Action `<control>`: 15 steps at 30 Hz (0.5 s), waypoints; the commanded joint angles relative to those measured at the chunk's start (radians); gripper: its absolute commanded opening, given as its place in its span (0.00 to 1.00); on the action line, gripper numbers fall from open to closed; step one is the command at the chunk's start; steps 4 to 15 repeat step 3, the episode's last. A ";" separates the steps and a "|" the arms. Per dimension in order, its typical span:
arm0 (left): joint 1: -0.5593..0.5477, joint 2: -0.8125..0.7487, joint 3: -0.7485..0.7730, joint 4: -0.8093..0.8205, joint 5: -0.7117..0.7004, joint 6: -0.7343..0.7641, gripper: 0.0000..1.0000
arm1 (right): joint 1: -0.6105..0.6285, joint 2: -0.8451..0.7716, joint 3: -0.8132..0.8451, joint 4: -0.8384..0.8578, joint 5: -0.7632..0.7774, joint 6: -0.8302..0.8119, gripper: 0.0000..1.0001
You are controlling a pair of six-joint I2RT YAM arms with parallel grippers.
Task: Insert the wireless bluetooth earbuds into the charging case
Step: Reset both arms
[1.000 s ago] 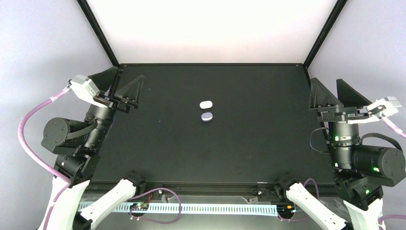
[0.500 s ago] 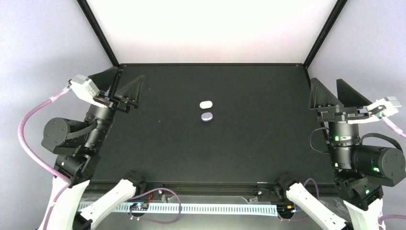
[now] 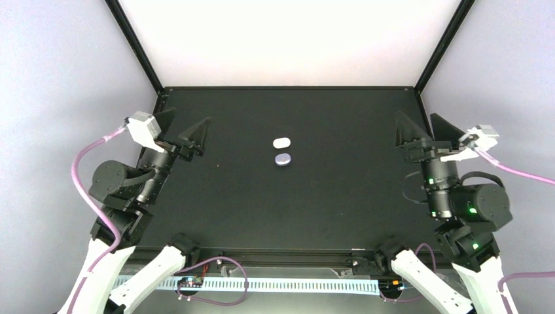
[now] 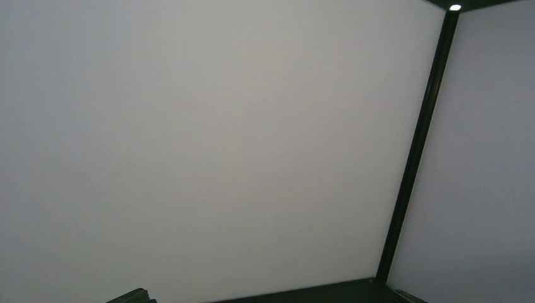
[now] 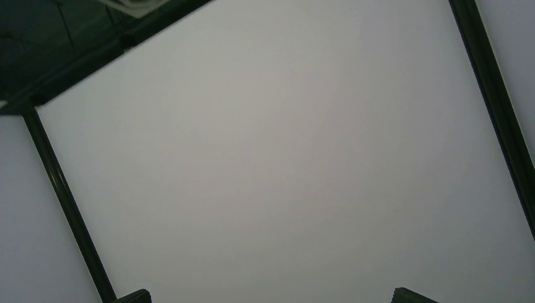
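Earbuds were not plainly visible anywhere; what lay near the middle of the black table (image 3: 340, 196) were two small things just apart: a white oval (image 3: 281, 142) and, nearer the arms, a round greyish piece (image 3: 283, 159), either of which might have been the charging case or part of it. Neither had shifted in the past second. Both arms had swung inward from the table's side edges, the left gripper (image 3: 183, 131) and right gripper (image 3: 419, 134) now leaning toward the centre, each with fingers spread apart and holding nothing. That suggested a reach toward the two pieces, both still well away. White panels and black frame posts enclosed the matte table; the wrist cameras saw only wall.
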 commanded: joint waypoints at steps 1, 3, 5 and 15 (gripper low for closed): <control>-0.001 -0.039 -0.064 0.015 -0.053 -0.026 0.99 | 0.001 -0.019 -0.076 0.036 0.024 0.018 1.00; -0.002 -0.051 -0.089 0.007 -0.078 -0.040 0.99 | 0.001 -0.023 -0.115 0.042 0.028 0.022 1.00; -0.002 -0.051 -0.089 0.007 -0.078 -0.040 0.99 | 0.001 -0.023 -0.115 0.042 0.028 0.022 1.00; -0.002 -0.051 -0.089 0.007 -0.078 -0.040 0.99 | 0.001 -0.023 -0.115 0.042 0.028 0.022 1.00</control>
